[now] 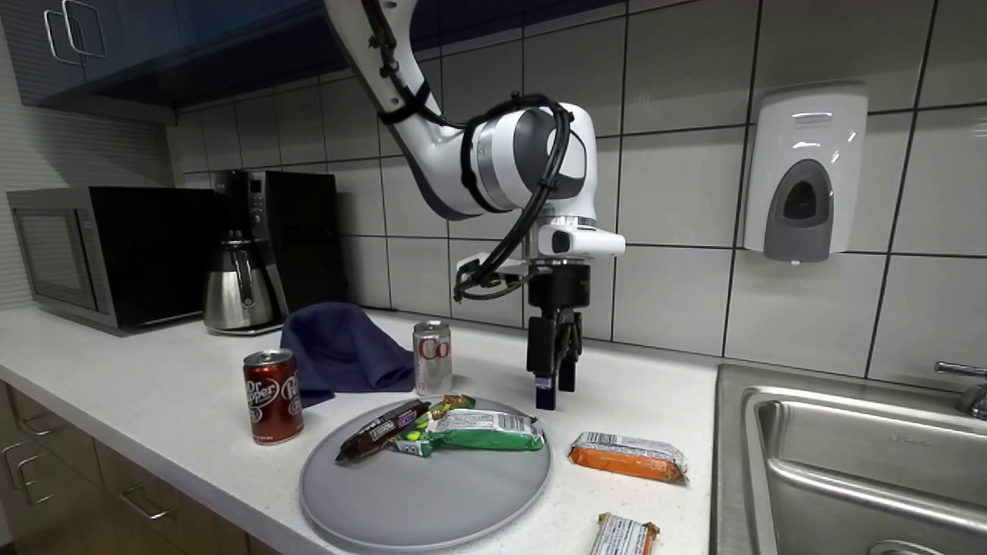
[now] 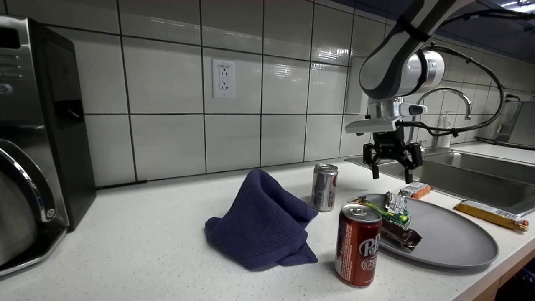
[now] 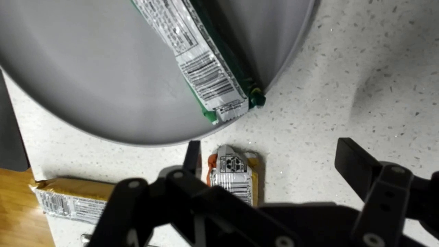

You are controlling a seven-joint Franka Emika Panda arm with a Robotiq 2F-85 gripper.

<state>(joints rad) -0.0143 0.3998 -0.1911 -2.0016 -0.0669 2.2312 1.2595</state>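
In an exterior view, "Dr Pepper" is read on a red can [image 1: 274, 397], "Co" on a silver can [image 1: 433, 359]. In an exterior view, the empty gripper [image 2: 392, 175] is spread. In the wrist view, a barcoded orange-wrapped bar [image 3: 234, 175] is seen near the gray plate [image 3: 103, 89].

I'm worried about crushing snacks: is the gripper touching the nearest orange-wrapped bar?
Apart. In an exterior view, counter shows between the gripper and the orange-wrapped bar.
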